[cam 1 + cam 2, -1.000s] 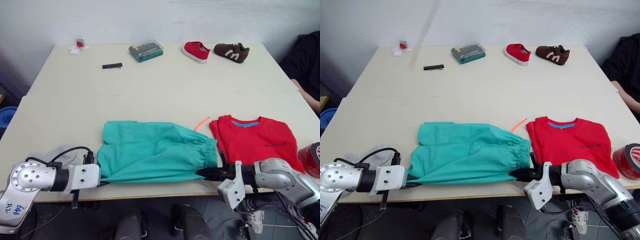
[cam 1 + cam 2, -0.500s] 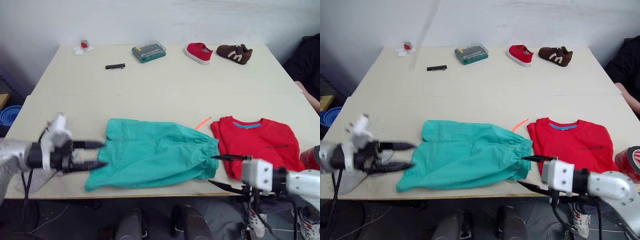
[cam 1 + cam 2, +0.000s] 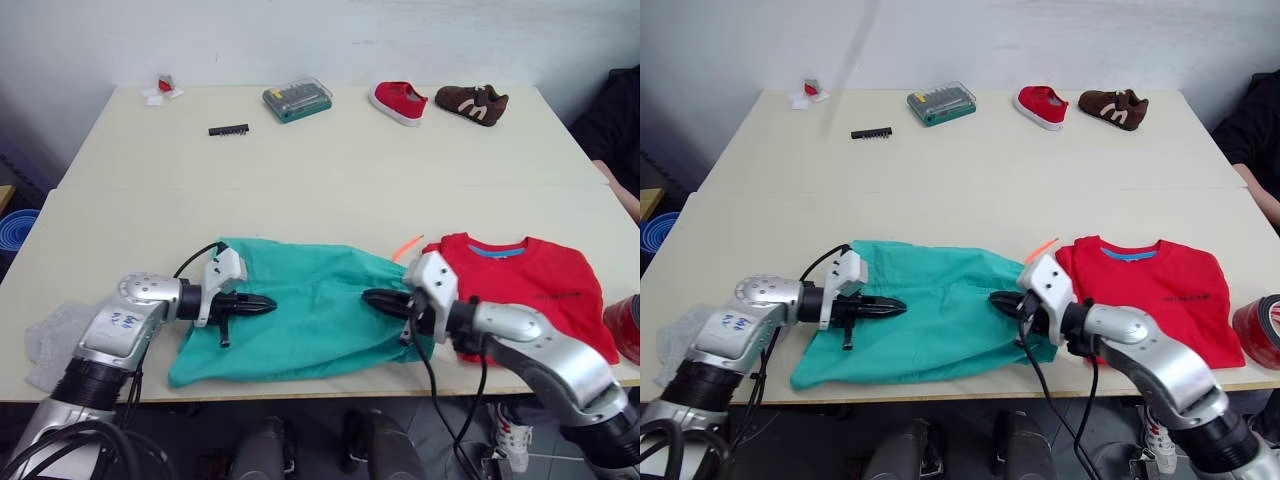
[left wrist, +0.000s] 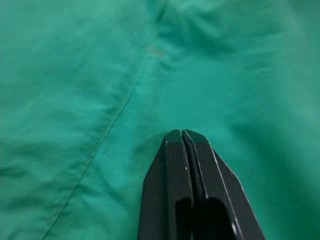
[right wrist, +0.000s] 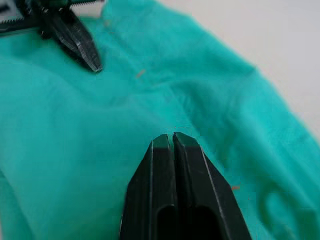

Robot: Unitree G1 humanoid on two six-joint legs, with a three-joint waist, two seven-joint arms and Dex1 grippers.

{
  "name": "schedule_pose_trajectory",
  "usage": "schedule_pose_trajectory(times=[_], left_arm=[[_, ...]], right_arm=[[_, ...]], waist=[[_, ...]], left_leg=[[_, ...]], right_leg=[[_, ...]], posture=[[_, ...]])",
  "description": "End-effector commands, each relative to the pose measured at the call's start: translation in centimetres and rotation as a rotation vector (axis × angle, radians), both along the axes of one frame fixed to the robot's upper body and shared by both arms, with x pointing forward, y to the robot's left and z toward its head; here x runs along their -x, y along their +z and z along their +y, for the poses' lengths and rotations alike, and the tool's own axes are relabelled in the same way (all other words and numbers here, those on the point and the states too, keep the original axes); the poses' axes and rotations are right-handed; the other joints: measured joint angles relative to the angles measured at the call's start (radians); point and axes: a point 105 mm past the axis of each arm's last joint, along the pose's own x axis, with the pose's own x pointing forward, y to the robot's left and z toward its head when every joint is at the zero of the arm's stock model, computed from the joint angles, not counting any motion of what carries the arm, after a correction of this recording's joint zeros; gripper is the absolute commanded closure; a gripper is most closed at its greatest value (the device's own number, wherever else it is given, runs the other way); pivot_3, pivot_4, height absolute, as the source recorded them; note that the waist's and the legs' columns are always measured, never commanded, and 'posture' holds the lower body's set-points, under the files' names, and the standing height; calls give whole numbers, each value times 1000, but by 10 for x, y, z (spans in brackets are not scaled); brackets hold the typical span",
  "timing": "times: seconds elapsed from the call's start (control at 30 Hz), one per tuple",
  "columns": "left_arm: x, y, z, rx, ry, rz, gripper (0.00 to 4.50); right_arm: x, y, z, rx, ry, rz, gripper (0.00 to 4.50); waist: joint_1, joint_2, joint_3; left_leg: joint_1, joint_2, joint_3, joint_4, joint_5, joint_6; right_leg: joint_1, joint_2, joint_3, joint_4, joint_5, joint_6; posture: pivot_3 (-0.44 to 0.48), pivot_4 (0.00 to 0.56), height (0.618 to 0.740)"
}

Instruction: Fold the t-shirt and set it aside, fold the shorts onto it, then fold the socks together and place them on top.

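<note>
Your shorts (image 3: 310, 315) lie spread on the worktop (image 3: 320, 180) near its front edge, just left of the folded t-shirt (image 3: 525, 285). Both grippers sit over the teal fabric, tips facing each other: left gripper (image 3: 268, 302) and right gripper (image 3: 372, 298), each with jaws pressed together. One grey sock (image 3: 52, 335) lies at the far left.

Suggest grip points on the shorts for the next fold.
Probably the near hem corner of the shorts by the left pincer and the gathered waistband's near end by the right pincer, each from the table's near edge. Both stick out flat and free of the t-shirt.
</note>
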Motion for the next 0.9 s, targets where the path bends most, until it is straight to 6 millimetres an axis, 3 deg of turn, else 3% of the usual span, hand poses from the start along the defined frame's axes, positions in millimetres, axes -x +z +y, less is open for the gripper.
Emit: schedule_pose_trajectory(times=[0.03,0.2,0.33,0.47,0.53,0.6,0.67,0.77,0.9], left_arm=[[-17,-13,18,-79,94,-40,4500],[-21,-21,37,-110,128,-50,4500],[-26,-18,40,-87,158,-76,4500],[-25,5,31,7,122,-107,4500],[-20,30,18,120,71,-88,4500],[-17,57,2,219,17,-69,4500],[-25,69,-9,237,14,-73,4500],[-38,69,-15,214,39,-75,4500],[-63,34,0,48,126,-58,4500]], right_arm=[[-23,-10,-26,99,-170,-66,4446],[-43,-2,-79,53,-449,-79,4446],[-36,11,-97,20,-463,-90,4446],[-22,34,-75,-59,-302,-143,4446],[-14,44,-55,-84,-196,-164,4446],[-5,47,-29,-94,-74,-172,4446],[-5,39,-11,-67,-8,-166,4446],[-10,23,1,-1,18,-163,4446],[-12,-9,6,124,39,-124,4446]], waist=[[0,0,0],[-2,2,-1],[-2,4,-3],[-8,5,-3],[-11,5,-3],[-9,4,-2],[-5,4,-2],[1,4,-2],[-4,3,-2]], left_leg=[[0,0,0,1,0,1],[6,0,0,0,-4,1],[7,0,-1,0,-3,-1],[7,0,0,-2,-3,0],[7,1,0,-2,-2,2],[6,1,-1,-3,0,4],[5,1,-1,-2,2,0],[5,0,-1,-2,2,0],[3,-2,0,-2,1,2]], right_leg=[[1,0,0,0,0,1],[7,-1,1,-1,3,2],[7,-1,1,0,3,1],[6,-1,1,0,3,1],[5,0,1,1,2,1],[4,0,0,1,2,1],[4,0,0,0,2,1],[5,0,0,-1,2,1],[5,0,0,-4,2,3]], posture=[[0,150,740],[0,150,740],[0,150,740],[0,150,740],[0,150,740],[0,150,740],[0,150,740],[0,150,740],[0,150,740]])
